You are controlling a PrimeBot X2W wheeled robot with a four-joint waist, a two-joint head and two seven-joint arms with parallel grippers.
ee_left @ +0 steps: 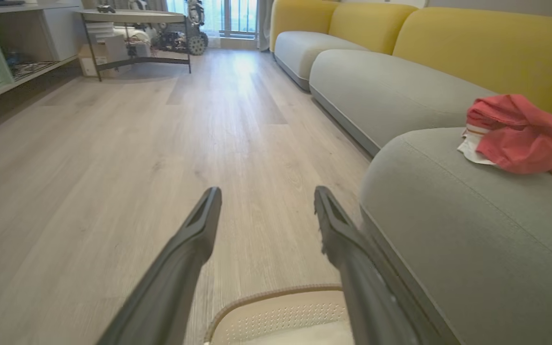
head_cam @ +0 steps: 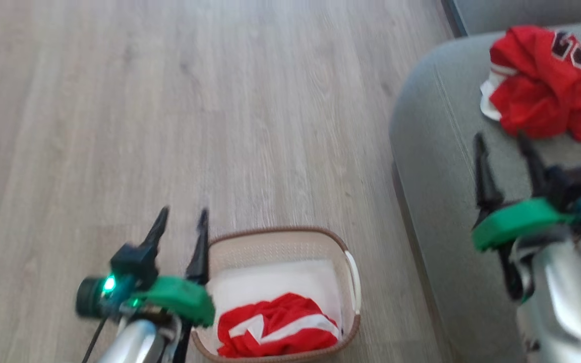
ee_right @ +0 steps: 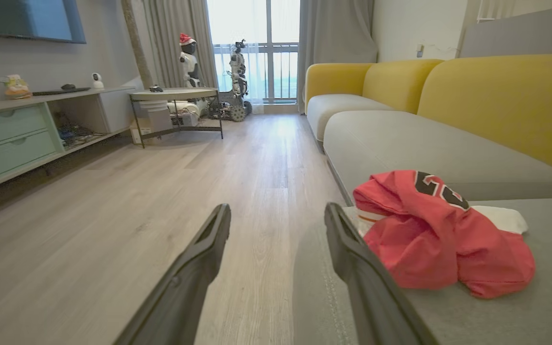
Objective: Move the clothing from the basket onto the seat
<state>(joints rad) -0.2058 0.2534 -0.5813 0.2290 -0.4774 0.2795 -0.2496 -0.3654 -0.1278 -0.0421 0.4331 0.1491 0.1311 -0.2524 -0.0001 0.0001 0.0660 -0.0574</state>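
**Head view: jersey (head_cam: pixel 537 91) on the seat (head_cam: pixel 431 151), striped piece (head_cam: pixel 270 327) in the basket (head_cam: pixel 275 230)**

Left fingers (ee_left: pixel 199 235) are spread wide with nothing between them. In the left wrist view they point out over the floor (ee_left: pixel 113 167), with the basket rim at the bottom, well back from the tips. Right fingers (ee_right: pixel 206 249) are equally wide and empty. The jersey lies just past one of them, and I can't tell if they touch.

The left gripper (head_cam: pixel 183 214) hangs at the basket's left edge, one finger close against the rim. The right gripper (head_cam: pixel 501 138) hovers over the seat, tips just short of the crumpled jersey, which has something white under it.

So the clothing is split. The striped piece is bunched at the near end of the basket, on a white layer (head_cam: pixel 275 280).

My read: we're between pieces – one drop looks done, the second pick hasn't begun. The left gripper is closest to it. The next move needs it to:
- swing inboard over the rim
- tip down into the folds and close on a thick bunch
- lift clear of the rim before crossing to the seat

Watch for – snagging the white layer along with the fabric.
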